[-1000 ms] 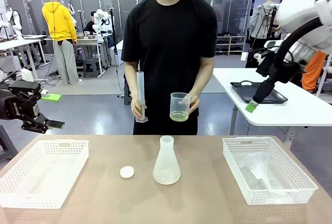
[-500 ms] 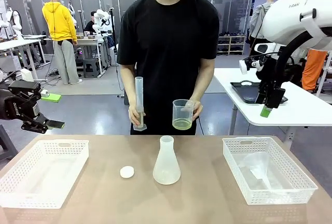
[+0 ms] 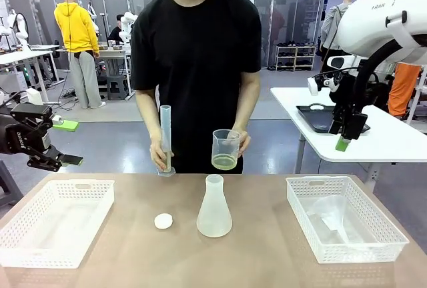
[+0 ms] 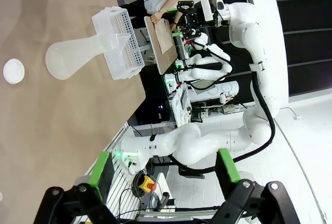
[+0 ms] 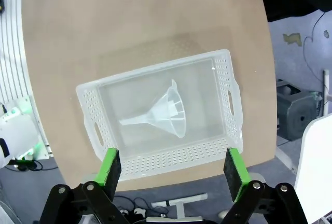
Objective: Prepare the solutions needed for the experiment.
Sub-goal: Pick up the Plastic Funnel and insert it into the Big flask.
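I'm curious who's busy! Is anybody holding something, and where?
The person's hand grips the measuring cylinder near its base; the other hand holds the beaker by its side. The left gripper and right gripper hold nothing.

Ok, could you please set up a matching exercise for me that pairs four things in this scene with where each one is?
Things
1. funnel
2. conical flask
3. yellow-green solution
4. white round lid

Places
A. in the clear beaker held in the person's hand
B. lying in the white basket on the robot's right
C. standing upright in the middle of the table
D. flat on the table, just to the robot's left of the flask

Pairs: 1-B, 2-C, 3-A, 4-D
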Robot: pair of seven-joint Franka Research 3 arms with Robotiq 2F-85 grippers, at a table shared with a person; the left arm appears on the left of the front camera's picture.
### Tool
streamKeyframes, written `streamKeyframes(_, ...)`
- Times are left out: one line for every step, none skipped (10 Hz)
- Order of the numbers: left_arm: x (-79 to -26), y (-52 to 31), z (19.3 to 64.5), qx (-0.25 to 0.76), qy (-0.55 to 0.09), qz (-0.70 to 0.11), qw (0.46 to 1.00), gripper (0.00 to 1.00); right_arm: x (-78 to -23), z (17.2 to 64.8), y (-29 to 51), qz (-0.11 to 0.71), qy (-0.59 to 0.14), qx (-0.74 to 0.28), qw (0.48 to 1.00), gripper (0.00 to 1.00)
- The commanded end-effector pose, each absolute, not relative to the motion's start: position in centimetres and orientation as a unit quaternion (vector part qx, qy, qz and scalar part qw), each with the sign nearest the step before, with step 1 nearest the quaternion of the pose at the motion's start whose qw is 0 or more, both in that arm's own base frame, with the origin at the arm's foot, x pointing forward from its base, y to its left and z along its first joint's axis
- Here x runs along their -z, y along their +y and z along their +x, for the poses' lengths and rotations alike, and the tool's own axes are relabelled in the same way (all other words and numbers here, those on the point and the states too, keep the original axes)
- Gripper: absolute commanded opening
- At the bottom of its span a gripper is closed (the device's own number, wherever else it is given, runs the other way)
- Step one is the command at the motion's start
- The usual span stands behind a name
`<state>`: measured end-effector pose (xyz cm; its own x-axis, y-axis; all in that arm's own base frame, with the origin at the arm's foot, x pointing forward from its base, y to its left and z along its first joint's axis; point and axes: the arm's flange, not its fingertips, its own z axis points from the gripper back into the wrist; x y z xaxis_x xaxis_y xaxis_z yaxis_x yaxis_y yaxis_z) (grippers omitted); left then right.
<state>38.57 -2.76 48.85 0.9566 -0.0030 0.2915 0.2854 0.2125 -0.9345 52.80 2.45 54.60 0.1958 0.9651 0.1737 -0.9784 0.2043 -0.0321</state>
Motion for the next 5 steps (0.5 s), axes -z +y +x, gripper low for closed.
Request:
streamKeyframes(-49.0, -2.8, 38.5, 0.096, -0.113, -0.627, 0.764, 1.00, -53.4, 53.3, 3.1, 0.006, -0.043, -0.676, 0.736, 1.00)
streamKeyframes(-49.0, -2.8, 38.5, 0.096, -0.113, -0.627, 0.764, 1.00, -52.5, 53.9, 3.1, 0.003, -0.026, -0.700, 0.713, 1.00)
streamKeyframes(-49.0, -2.8, 38.5, 0.096, -0.113, -0.627, 0.764, 1.00, -51.2, 54.6, 3.2, 0.011, -0.009, -0.722, 0.692, 1.00)
streamKeyframes(-49.0, -2.8, 38.5, 0.096, -0.113, -0.627, 0.764, 1.00, -49.9, 55.2, 3.2, 0.017, 0.003, -0.723, 0.691, 1.00)
streamKeyframes(-49.0, -2.8, 38.5, 0.096, -0.113, -0.627, 0.764, 1.00, -48.7, 55.6, 3.3, 0.026, 0.008, -0.726, 0.687, 1.00)
